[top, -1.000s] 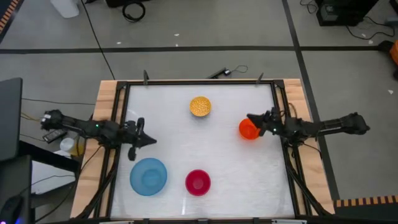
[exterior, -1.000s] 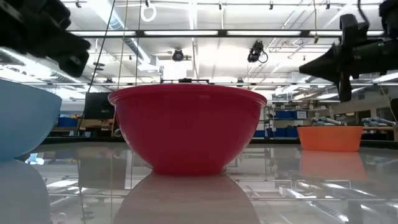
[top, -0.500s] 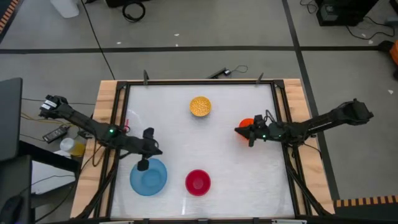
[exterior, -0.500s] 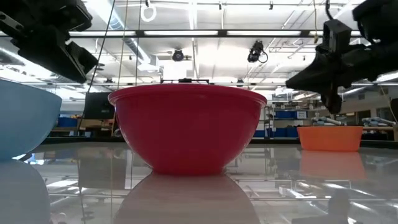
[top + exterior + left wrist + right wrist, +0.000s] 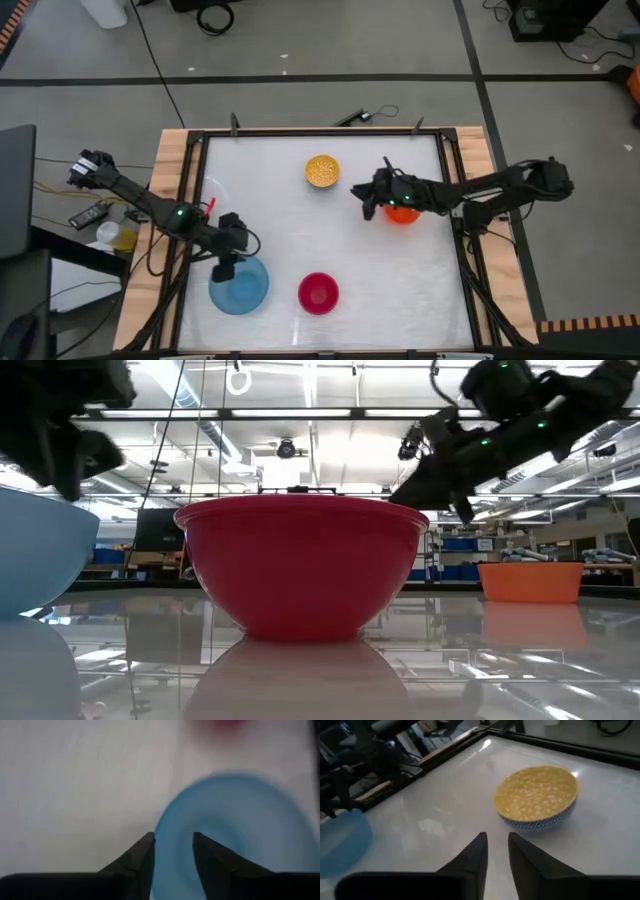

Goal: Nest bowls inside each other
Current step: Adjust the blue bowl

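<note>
Four bowls stand on their bases on the white table. The light blue bowl [image 5: 240,286] is near left and the red bowl [image 5: 318,293] near middle. The yellow bowl [image 5: 321,170], patterned blue outside [image 5: 536,795], is far middle. The orange bowl [image 5: 404,213] sits at the right. My left gripper [image 5: 226,266] hangs open, tipped downward, over the blue bowl's far-left rim [image 5: 165,827], one finger on each side of it, touching nothing. My right gripper [image 5: 361,192] reaches over the orange bowl toward the table's left. It has a narrow gap between its fingers [image 5: 496,842], which hold nothing.
A black frame [image 5: 320,131] and wooden side boards [image 5: 168,170] border the table. Bare white table surface lies between the four bowls. In the low view the red bowl [image 5: 305,565] fills the middle, with the orange bowl [image 5: 530,580] at the right and the blue bowl [image 5: 35,555] at the left.
My left gripper has gone toward the table's near edge, tipped downward and come over the blue bowl's rim. My right gripper has swung from the orange bowl toward the left, passing beyond that bowl's left side. No bowl has moved.
</note>
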`<state>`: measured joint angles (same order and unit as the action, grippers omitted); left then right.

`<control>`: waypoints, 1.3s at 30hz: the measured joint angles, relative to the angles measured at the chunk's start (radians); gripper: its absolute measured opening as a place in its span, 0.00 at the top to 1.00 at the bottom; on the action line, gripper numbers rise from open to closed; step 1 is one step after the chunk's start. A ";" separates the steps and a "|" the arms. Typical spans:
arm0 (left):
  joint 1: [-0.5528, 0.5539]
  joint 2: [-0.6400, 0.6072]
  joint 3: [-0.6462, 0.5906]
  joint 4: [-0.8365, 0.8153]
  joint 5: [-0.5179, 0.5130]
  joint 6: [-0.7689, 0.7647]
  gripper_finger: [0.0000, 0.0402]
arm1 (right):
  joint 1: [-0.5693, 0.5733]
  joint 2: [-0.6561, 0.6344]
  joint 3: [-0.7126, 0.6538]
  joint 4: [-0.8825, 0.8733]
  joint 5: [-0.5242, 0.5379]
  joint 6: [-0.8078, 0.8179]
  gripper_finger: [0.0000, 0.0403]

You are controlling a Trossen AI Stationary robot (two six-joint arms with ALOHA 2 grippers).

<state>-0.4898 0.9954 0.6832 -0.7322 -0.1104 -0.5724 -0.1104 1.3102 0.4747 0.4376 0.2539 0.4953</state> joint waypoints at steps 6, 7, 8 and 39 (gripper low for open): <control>-0.025 0.006 -0.028 -0.007 -0.008 -0.047 0.53 | -0.021 0.097 0.069 -0.001 -0.017 -0.052 0.68; -0.024 0.010 -0.036 -0.006 -0.009 -0.049 0.53 | -0.024 0.109 0.080 0.000 -0.017 -0.054 0.68; -0.023 0.017 -0.046 -0.013 -0.019 -0.049 0.52 | -0.026 0.117 0.088 0.001 -0.017 -0.055 0.67; 0.546 0.124 -0.098 0.624 -0.262 0.732 0.76 | -0.270 0.340 0.486 -0.522 -0.043 -0.158 0.66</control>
<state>0.0560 1.1198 0.5850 -0.1077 -0.3724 0.1600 -0.3808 1.6507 0.9605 -0.0847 0.2106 0.3376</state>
